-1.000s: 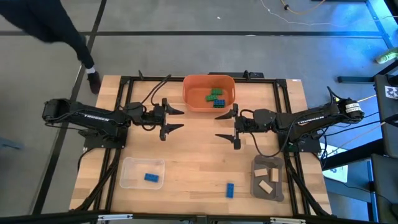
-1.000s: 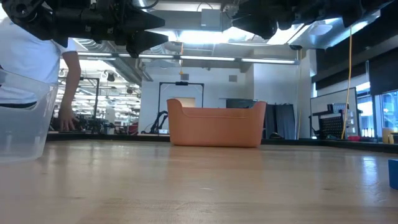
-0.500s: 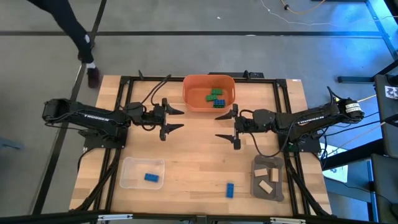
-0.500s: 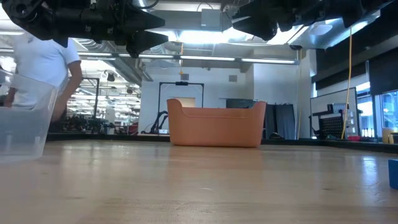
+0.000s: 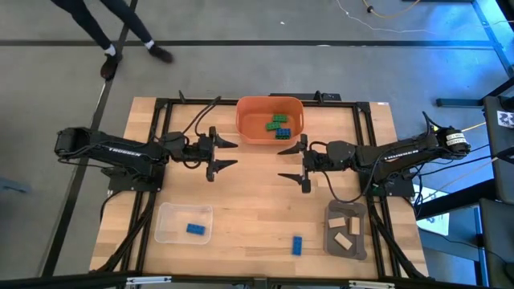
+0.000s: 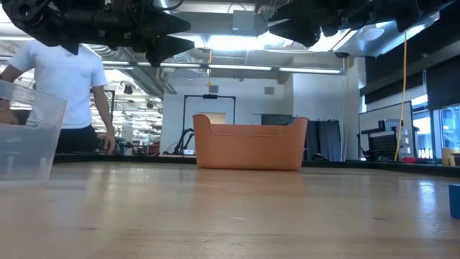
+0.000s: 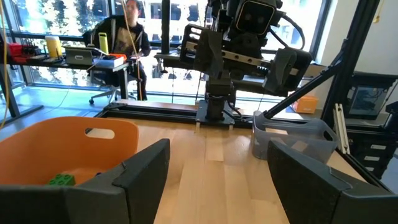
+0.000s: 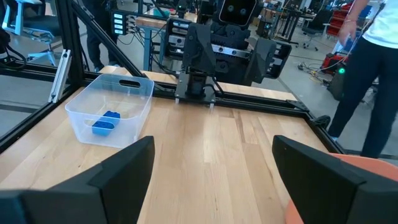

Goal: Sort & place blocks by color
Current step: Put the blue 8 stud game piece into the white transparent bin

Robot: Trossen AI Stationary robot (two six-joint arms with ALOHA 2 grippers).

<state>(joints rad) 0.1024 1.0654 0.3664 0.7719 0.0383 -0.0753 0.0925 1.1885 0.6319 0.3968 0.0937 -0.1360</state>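
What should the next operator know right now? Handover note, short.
Left gripper: open, empty, raised mid-table, left of centre.
Right gripper: open, empty, raised mid-table, facing the left one.
Orange bin, far edge: green and blue blocks mixed, unsorted.
Clear tray, near left: one blue block.
Grey tray, near right: tan blocks.
Loose blue block on the table between the trays.
Done: one blue and the tan ones placed.
Left: the loose blue block and everything in the bin.
Person walking past the far side.
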